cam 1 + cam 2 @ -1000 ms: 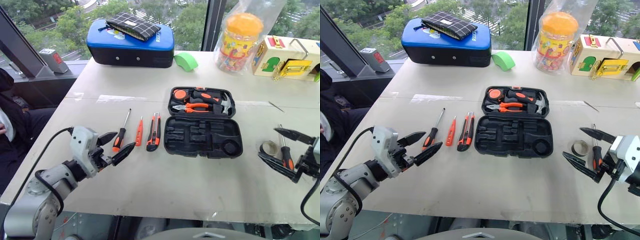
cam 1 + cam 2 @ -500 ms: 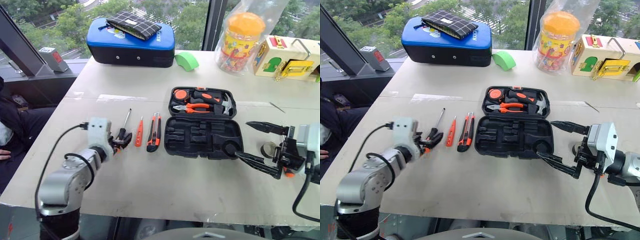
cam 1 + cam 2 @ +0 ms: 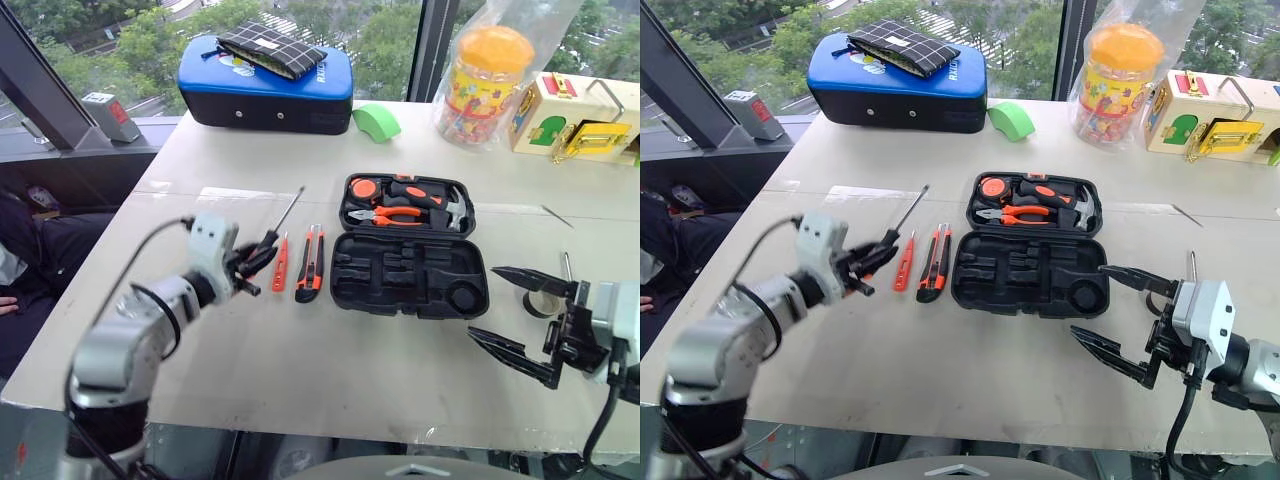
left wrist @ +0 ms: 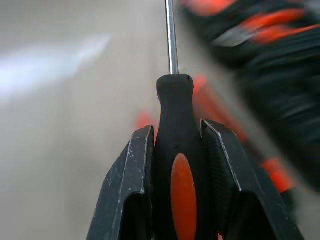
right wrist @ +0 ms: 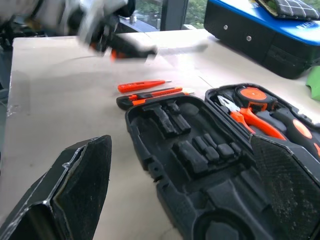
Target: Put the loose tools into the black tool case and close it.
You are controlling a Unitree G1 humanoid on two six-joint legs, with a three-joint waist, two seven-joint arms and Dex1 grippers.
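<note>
My left gripper (image 3: 255,262) is shut on the black-and-orange handle of a screwdriver (image 4: 182,165). It holds the tool off the table, with the steel shaft (image 3: 288,208) slanting up and away. On the table just right of it lie the slim orange tester screwdriver (image 3: 279,266) and the utility knife (image 3: 310,265). The black tool case (image 3: 405,278) lies open, its near half showing bare recesses and its far half holding pliers, a hammer and a tape measure. My right gripper (image 3: 483,302) hangs open to the right of the case. Behind it the shaft of a second screwdriver (image 3: 566,262) shows.
A blue-topped soft case (image 3: 265,85) with a checked pouch sits at the back left. A green roll (image 3: 377,120), an orange-lidded jar (image 3: 480,70) and a wooden latch box (image 3: 580,115) stand along the back. A tape ring (image 3: 535,300) lies by my right gripper. A person (image 3: 10,270) sits past the table's left edge.
My left gripper has shut on the screwdriver's handle and lifted it off the table, forward and to the right. The right gripper stayed open and shifted a little to the left.
</note>
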